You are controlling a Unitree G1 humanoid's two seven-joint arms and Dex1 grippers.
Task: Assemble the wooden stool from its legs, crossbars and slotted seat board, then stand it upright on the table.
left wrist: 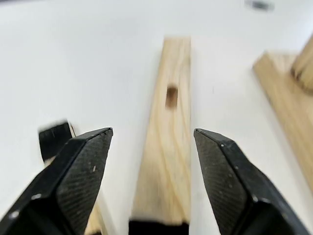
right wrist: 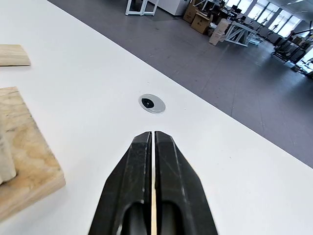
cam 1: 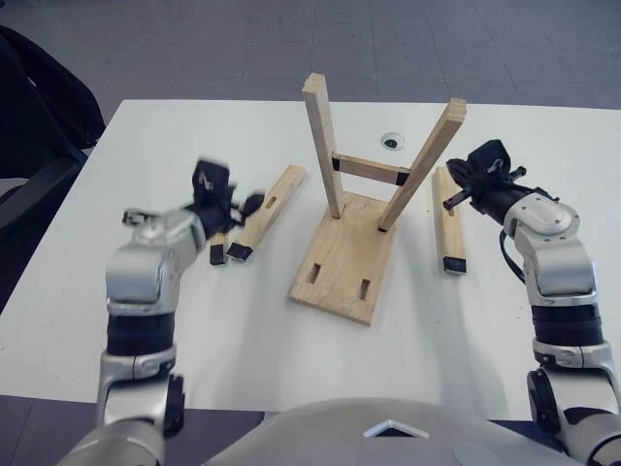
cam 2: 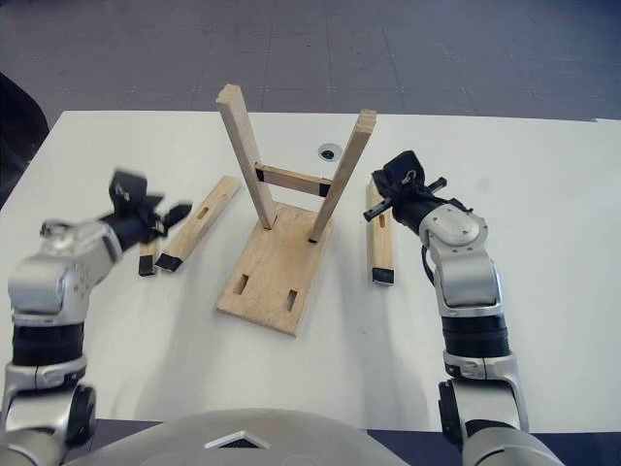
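The slotted seat board (cam 1: 335, 267) lies flat mid-table. Two legs (cam 1: 323, 146) stand tilted in its far slots, and a crossbar (cam 1: 369, 170) joins them. A loose leg (cam 1: 275, 206) with a slot lies to the board's left, and a short black-tipped piece (cam 1: 216, 251) lies beside it. My left gripper (left wrist: 152, 133) hovers open over that loose leg (left wrist: 168, 142), one finger on each side of it. Another loose leg (cam 1: 448, 231) lies to the board's right. My right gripper (right wrist: 153, 134) is shut with nothing in it, just above that leg's far end.
A round metal grommet (cam 1: 392, 142) is set in the white table (cam 1: 243, 330) behind the stool parts. A dark chair (cam 1: 39, 126) stands off the table's left edge. Bare tabletop stretches along the near edge.
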